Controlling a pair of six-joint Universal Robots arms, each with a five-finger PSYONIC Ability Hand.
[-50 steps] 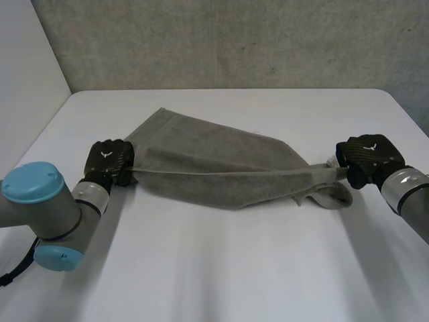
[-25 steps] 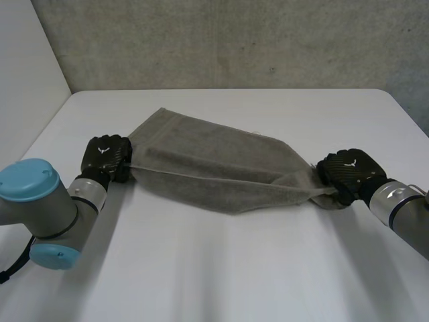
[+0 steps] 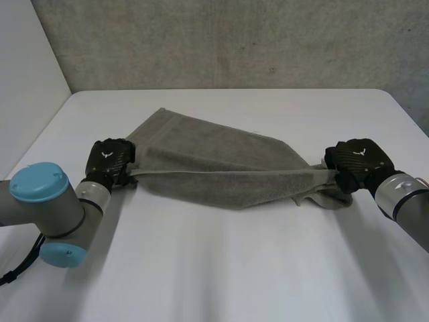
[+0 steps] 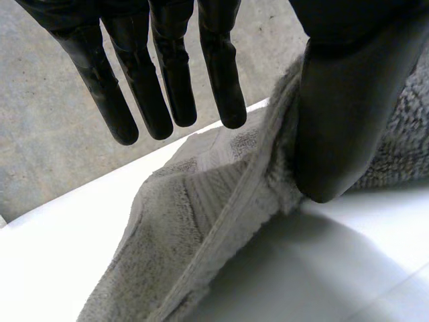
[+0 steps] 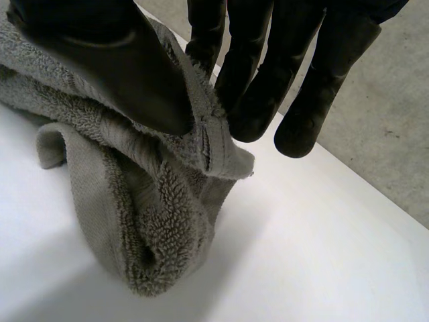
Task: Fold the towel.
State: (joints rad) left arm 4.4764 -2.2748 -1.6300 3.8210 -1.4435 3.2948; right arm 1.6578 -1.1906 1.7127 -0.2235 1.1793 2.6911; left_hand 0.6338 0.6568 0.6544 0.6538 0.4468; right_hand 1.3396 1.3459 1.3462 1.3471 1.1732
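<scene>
A grey towel [image 3: 214, 161] lies bunched across the middle of the white table [image 3: 221, 268], its front edge stretched in a line between my two hands. My left hand [image 3: 110, 157] is at the towel's left end. In its wrist view its fingers [image 4: 167, 74] stand straight and apart from the cloth, and only the thumb [image 4: 342, 121] rests against the towel's hem [image 4: 221, 208]. My right hand [image 3: 355, 161] is at the right end, where thumb [image 5: 120, 60] and fingers [image 5: 261, 74] pinch the towel's corner [image 5: 214, 144]. A fold of towel [image 5: 154, 215] droops below that hand onto the table.
A rough grey wall [image 3: 234, 40] rises behind the table's far edge. The table's right edge [image 3: 409, 114] runs close past my right hand. Bare white tabletop lies in front of the towel.
My right hand has pulled back to the right, still closed on the corner, drawing the front edge taut again. My left hand's fingers have straightened off the cloth.
</scene>
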